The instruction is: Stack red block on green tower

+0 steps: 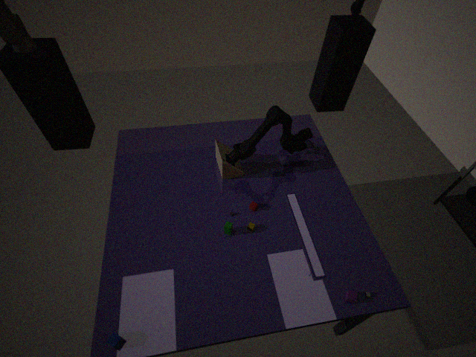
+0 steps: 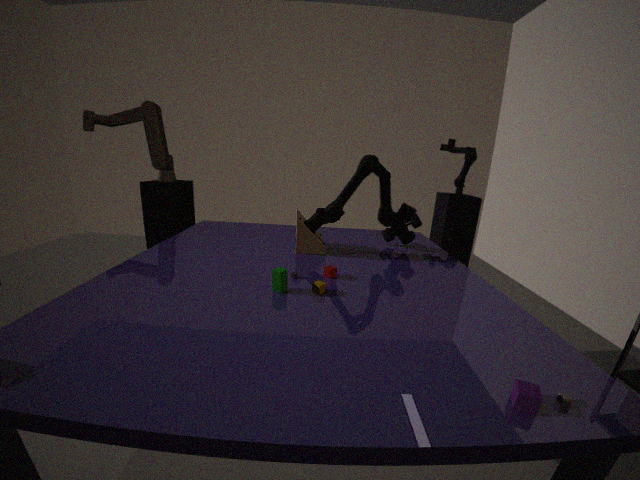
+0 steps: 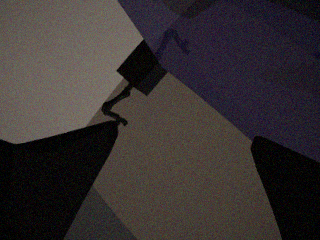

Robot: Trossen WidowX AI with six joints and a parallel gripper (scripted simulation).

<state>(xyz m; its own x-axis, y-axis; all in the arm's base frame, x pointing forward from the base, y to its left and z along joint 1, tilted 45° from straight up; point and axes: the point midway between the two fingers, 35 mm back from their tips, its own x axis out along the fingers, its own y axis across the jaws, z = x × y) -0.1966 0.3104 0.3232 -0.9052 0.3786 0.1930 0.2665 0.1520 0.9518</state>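
Note:
The small red block [image 1: 253,206] [image 2: 330,272] rests on the purple table, right of and farther back than the green tower in the top and exterior views. The green tower [image 1: 228,228] [image 2: 279,280] stands upright with nothing on top. My gripper [image 3: 186,135] is open and empty, its dark fingers wide apart in the wrist view. In the top and exterior views it hangs at the end of my dark arm [image 1: 287,130] [image 2: 385,196], above the table's back right part, well away from block and tower. Its fingertips are hard to make out there. The wrist view shows neither block nor tower.
A yellow block [image 1: 251,226] [image 2: 319,287] lies close right of the tower; a tiny dark object [image 1: 233,213] [image 2: 294,275] lies just behind it. A wooden wedge [image 1: 231,171] [image 2: 308,242] stands at my arm's base. A white strip [image 1: 305,234] and magenta block [image 1: 350,296] [image 2: 526,397] lie right.

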